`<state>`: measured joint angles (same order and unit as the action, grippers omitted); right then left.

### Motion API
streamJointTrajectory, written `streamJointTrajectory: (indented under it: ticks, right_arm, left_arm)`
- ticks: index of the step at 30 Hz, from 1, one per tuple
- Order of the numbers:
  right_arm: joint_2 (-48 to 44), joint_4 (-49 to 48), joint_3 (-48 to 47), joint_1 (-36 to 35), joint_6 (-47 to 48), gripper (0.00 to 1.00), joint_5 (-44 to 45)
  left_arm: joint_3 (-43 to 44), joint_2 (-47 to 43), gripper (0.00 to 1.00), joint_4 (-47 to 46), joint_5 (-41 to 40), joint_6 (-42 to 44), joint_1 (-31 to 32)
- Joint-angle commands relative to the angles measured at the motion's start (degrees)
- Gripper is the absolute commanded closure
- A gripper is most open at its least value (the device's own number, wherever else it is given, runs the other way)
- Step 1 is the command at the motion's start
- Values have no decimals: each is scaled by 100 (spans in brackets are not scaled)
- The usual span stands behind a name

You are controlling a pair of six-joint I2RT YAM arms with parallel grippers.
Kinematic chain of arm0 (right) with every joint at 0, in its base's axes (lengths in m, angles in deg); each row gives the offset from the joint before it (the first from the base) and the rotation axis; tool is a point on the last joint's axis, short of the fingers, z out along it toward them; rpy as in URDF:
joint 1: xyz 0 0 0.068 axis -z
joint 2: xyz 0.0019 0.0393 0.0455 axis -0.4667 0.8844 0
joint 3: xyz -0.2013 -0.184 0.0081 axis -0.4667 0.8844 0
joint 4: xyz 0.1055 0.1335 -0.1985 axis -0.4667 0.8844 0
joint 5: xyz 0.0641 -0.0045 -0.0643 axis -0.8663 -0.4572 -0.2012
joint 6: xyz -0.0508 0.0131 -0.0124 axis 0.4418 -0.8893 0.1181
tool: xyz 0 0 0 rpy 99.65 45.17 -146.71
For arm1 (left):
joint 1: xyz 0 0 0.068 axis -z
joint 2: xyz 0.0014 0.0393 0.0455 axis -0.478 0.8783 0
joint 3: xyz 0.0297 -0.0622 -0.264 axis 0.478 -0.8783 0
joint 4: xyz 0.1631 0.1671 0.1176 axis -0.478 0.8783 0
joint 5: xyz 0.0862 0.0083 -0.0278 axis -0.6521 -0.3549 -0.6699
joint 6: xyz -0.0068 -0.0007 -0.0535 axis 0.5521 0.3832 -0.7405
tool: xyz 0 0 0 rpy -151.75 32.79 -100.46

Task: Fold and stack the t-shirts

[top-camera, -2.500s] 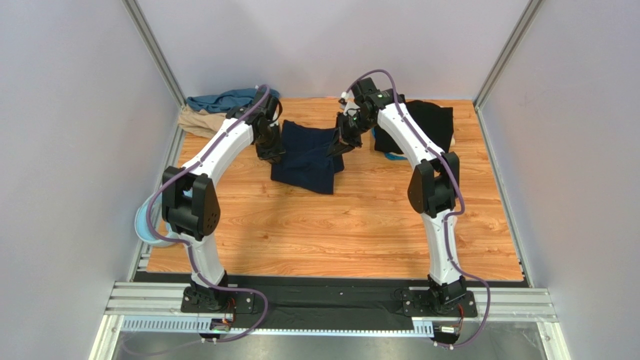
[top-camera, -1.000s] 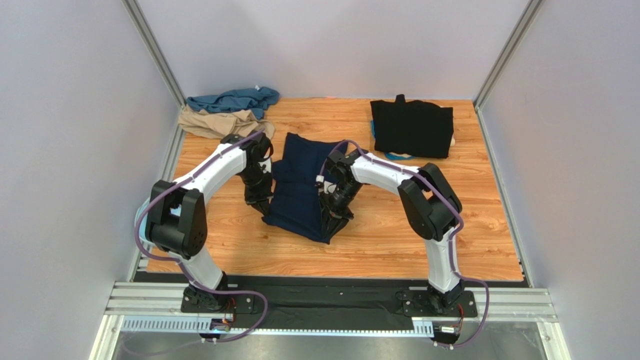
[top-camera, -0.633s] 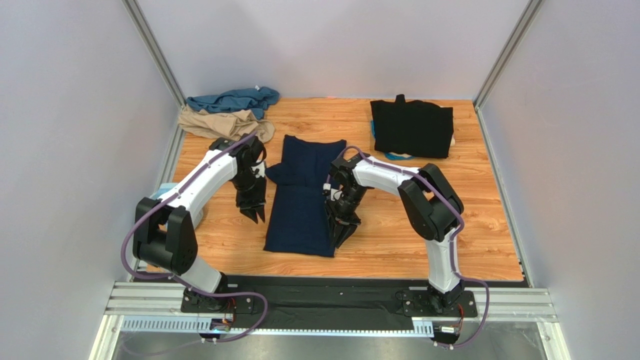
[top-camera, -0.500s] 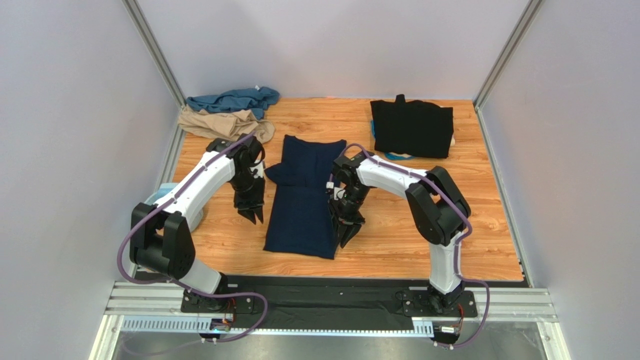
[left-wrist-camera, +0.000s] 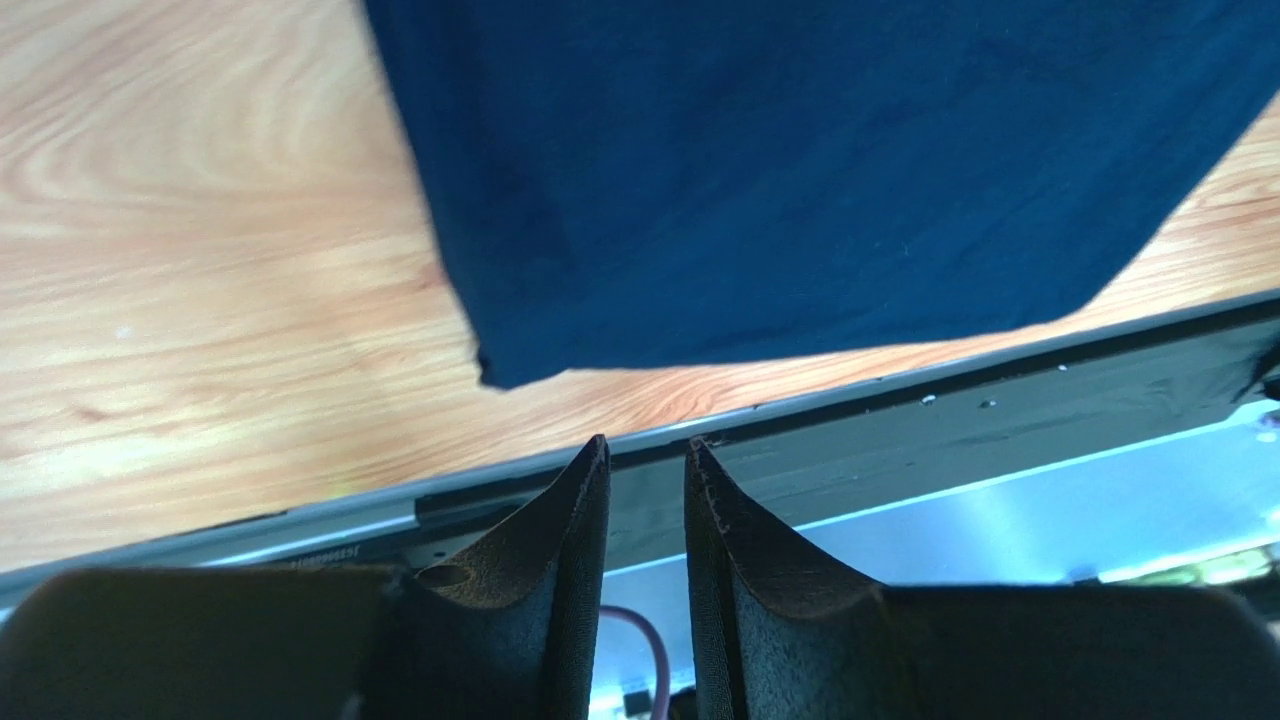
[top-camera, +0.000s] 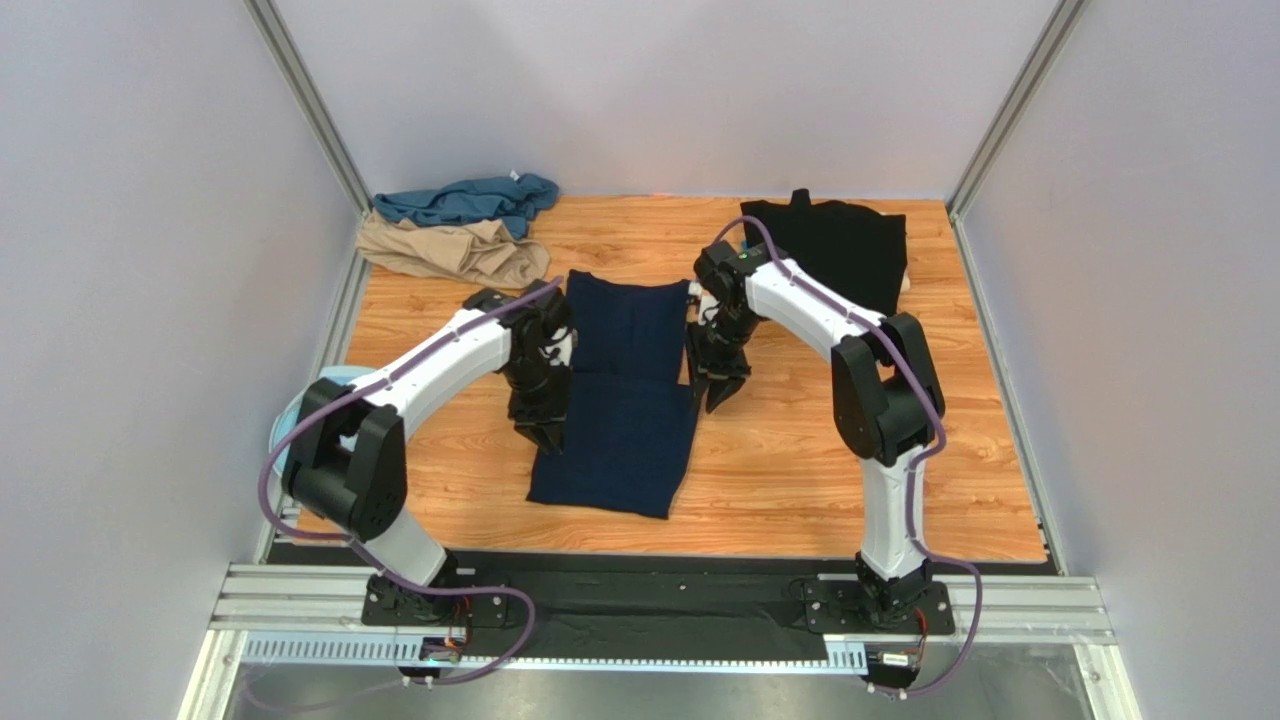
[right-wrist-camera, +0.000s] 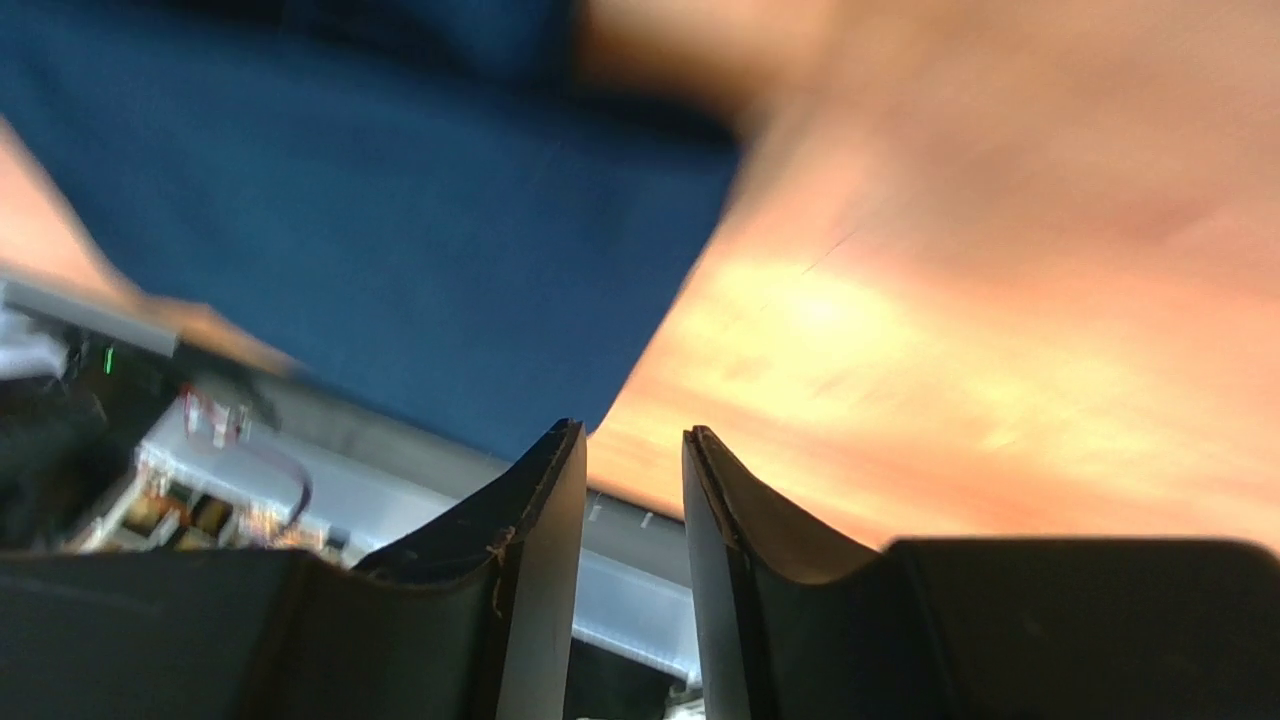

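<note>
The dark navy t-shirt (top-camera: 619,390) lies flat as a long folded strip in the middle of the table; the left wrist view shows its near corner (left-wrist-camera: 812,165). My left gripper (top-camera: 541,431) hovers at the strip's left edge, open, with nothing between its fingers (left-wrist-camera: 646,443). At the strip's right edge my right gripper (top-camera: 717,393) is open and empty too (right-wrist-camera: 631,431), and the navy cloth (right-wrist-camera: 346,225) is blurred beyond it. A folded black t-shirt (top-camera: 831,252) rests at the back right. The teal t-shirt (top-camera: 466,198) and the tan t-shirt (top-camera: 448,248) lie crumpled at the back left.
A pale blue ring (top-camera: 286,438) sits at the table's left edge beside my left arm. Grey walls with metal posts close in the back and both sides. A black strip and metal rail (top-camera: 661,600) run along the near edge.
Both grippers have opened and let go of the navy shirt, which now lies stretched toward the near edge. The left gripper moved to its left edge; the right one drew back along its right edge.
</note>
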<state>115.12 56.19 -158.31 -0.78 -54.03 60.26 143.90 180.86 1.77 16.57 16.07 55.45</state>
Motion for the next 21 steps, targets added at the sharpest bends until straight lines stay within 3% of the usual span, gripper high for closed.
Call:
streamJointTrajectory:
  ticks: [1,6,21]
  right_arm:
    - [493,-222,-683,232,247,64,865]
    - [985,-406,-807,346,230,64,673]
    - [898,-1276,-201,346,-130,61,-347]
  left_arm:
    - [141,247,69,-275,52,-109,158]
    - [97,212,69,-188,-141,-12,167]
    - [53,511,71,-134,-177,6,167]
